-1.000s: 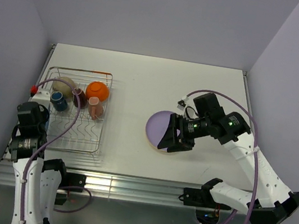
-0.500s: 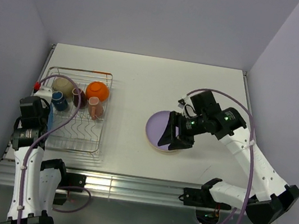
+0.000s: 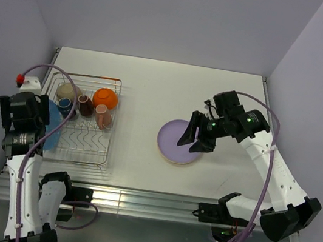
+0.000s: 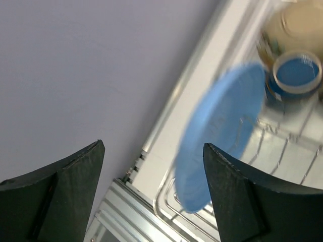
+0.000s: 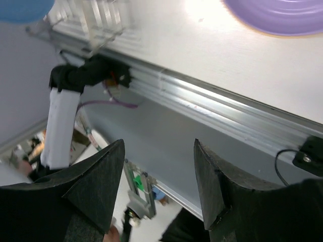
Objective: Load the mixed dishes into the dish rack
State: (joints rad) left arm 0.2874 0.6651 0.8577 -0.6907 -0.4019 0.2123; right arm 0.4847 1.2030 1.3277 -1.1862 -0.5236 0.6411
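Top view: the dish rack (image 3: 77,147) is being seen at the left of the table (image 3: 155,83). A cream bowl (image 3: 67,90), an orange bowl (image 3: 105,97), a dark blue mug (image 3: 63,106), a brown mug (image 3: 85,106) and a pinkish mug (image 3: 102,116) are being held in its far half. The blue plate (image 3: 54,128) is being stood on edge at the rack's left side, partly covered by the left arm (image 3: 24,114); that arm's fingers are being hidden here. The lilac plate (image 3: 173,141) is lying flat on the table, well apart from the rack. The right gripper (image 3: 199,138) is being held over its right part, jaws spread, nothing in them.

Against a second ago: the left arm has been pulled back leftward off the rack, the blue plate partly uncovered; the right gripper has been shifted toward the far wall, the lilac plate unmoved.

Left wrist: the left gripper (image 4: 151,151) is being shown wide open, empty. The blue plate is blurred, just beside the dark blue mug; the cream bowl is being cut off at the top.

Right wrist: fingers wide apart, empty. The lilac plate is being cropped at the top right.
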